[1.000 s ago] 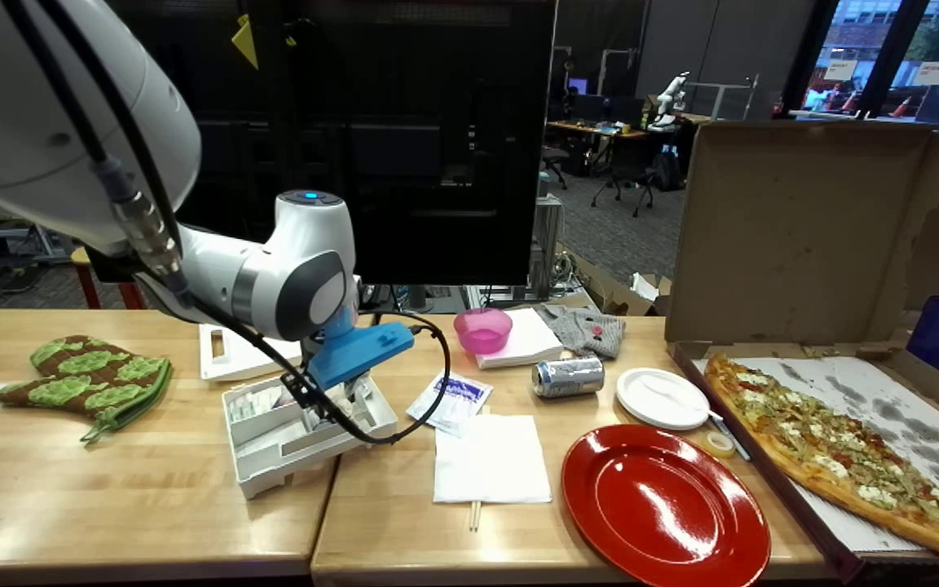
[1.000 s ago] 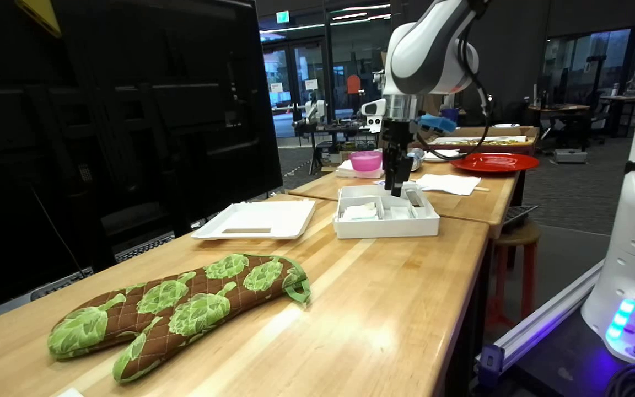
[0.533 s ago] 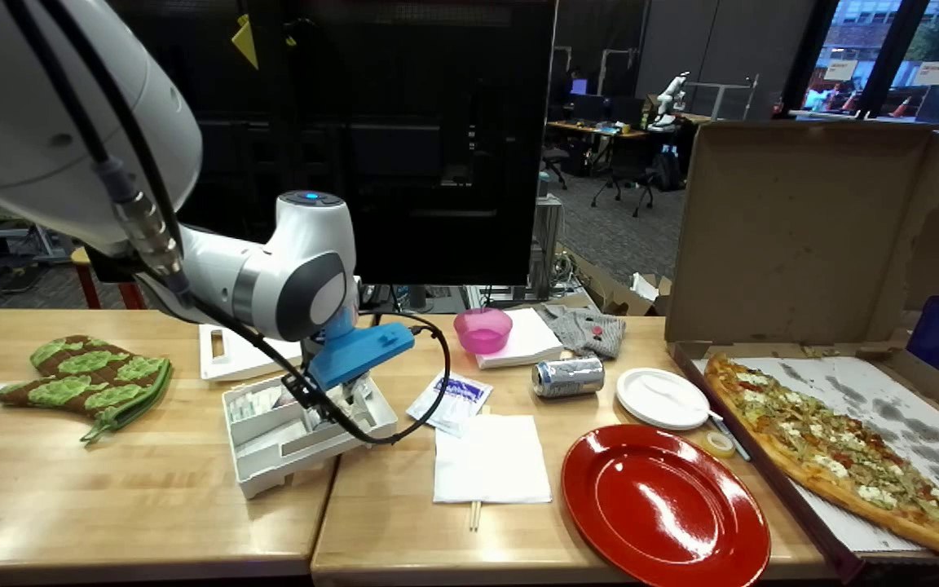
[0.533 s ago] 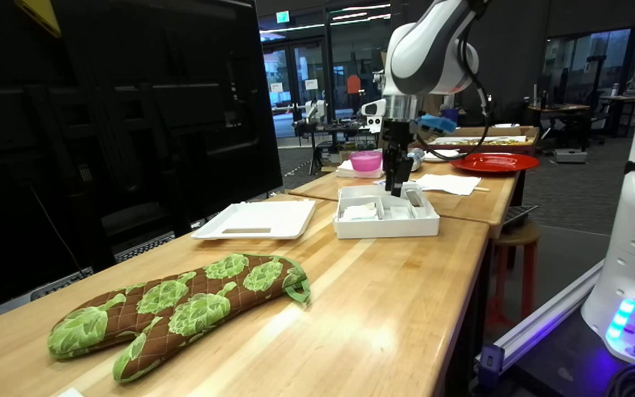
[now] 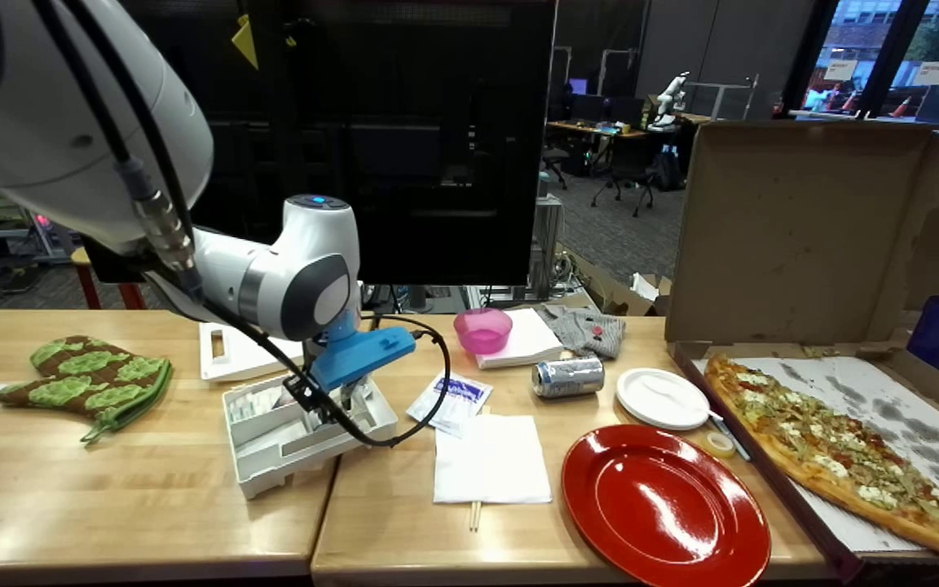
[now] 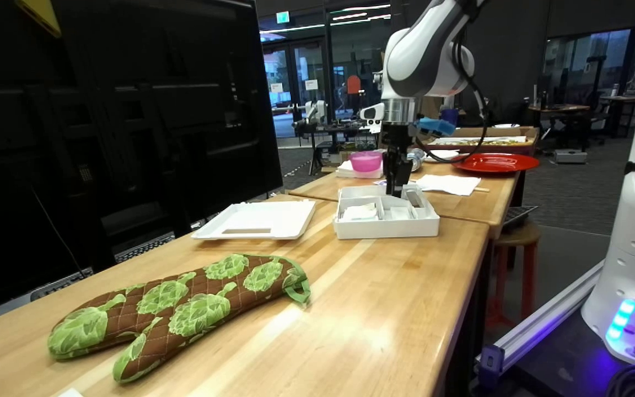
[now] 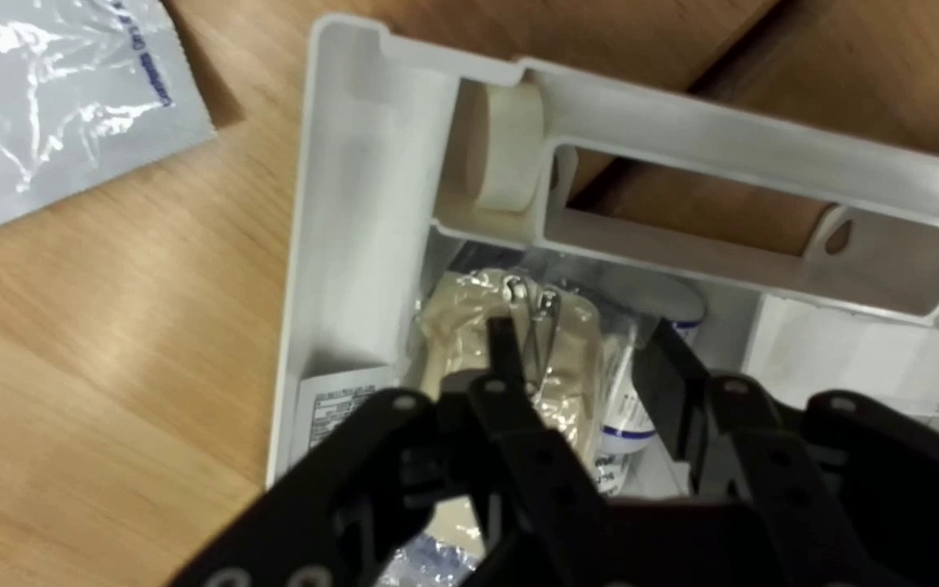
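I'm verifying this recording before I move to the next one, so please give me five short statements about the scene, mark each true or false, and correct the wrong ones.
1. In the wrist view, the gripper is open. True.
2. The drink can stands upright. False: the drink can lies on its side.
3. A cream roll is in a small compartment of the white box. True.
4. The oven mitt lies on the red plate. False: the oven mitt lies on the table, well apart from the red plate.
5. The pizza box has its lid raised. True.
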Robot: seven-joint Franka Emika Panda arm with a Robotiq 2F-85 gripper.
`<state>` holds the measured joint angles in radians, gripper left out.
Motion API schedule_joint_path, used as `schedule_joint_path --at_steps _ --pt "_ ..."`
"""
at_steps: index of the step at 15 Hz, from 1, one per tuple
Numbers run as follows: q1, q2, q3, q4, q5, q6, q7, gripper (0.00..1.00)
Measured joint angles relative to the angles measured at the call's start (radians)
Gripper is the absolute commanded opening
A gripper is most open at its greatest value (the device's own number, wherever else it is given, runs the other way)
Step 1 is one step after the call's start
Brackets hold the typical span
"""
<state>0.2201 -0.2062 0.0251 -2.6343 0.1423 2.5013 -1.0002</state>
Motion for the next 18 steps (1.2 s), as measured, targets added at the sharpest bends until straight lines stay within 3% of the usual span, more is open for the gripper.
schedule_joint_path --at_steps 1,4,18 --pt "0.000 0.007 -0.002 0.010 0.001 -0.012 -0.001 0.16" --pt "-0.006 0.026 -0.004 0.038 0.001 -0.039 -0.004 0.00" --pt "-0.017 0.037 -0.004 0.062 0.045 -0.057 -0.060 0.01"
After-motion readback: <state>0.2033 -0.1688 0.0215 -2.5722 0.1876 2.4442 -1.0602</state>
